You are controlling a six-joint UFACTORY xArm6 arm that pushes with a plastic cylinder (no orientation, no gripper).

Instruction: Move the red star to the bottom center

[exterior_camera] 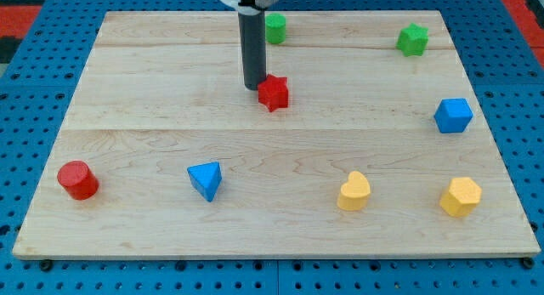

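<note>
My tip [253,87] touches the red star [274,93] from its upper left, upper centre of the bench [127,116], placed to shove it downward; no pincer exists.

The table [153,125] is pale wood with a smooth, matt finish and visible grain in long planks. Beyond its edges lies a blue perforated surface [34,65] that looks like painted metal or plastic. The rod ending in my tip [252,87] is dark and slightly glossy. The red star [274,93], just beside it, looks like smooth matt plastic.
</note>
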